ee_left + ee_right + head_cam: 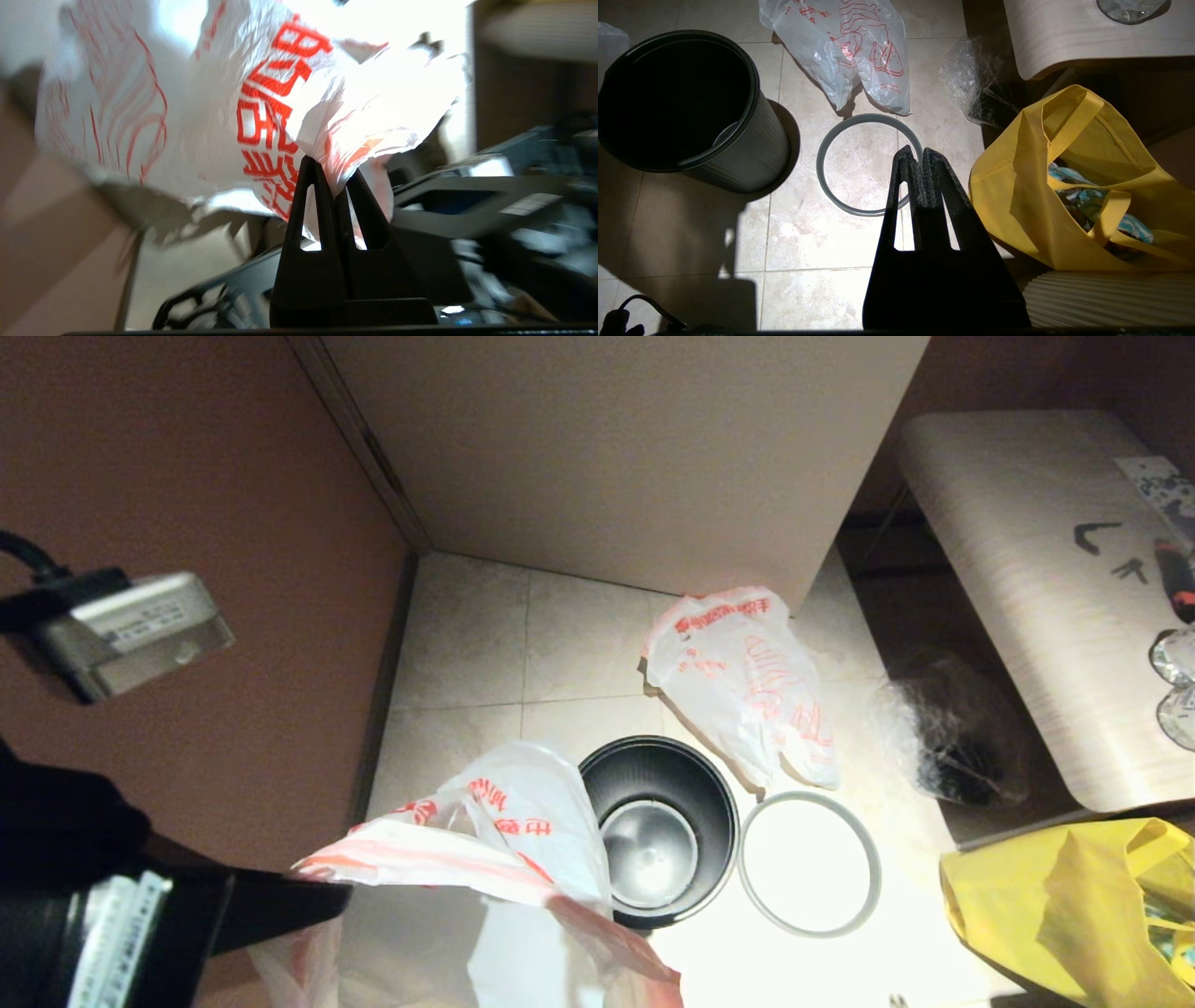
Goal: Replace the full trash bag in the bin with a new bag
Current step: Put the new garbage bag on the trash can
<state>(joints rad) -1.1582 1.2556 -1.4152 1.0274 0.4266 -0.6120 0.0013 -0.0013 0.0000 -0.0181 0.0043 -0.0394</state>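
The bin stands on the tiled floor, black, open and with nothing in it; its shiny bottom shows. Its grey ring lies flat on the floor just to its right. Behind both, the full trash bag lies on the floor. My left gripper is shut on a bunched edge of the new bag, which hangs limp in the air beside the bin's left rim. My right gripper is shut on nothing, above the ring's right side.
A yellow bag with items inside sits to the right of the ring. Crumpled clear plastic lies under a pale table. A brown wall runs along the left, and a beige cabinet stands behind.
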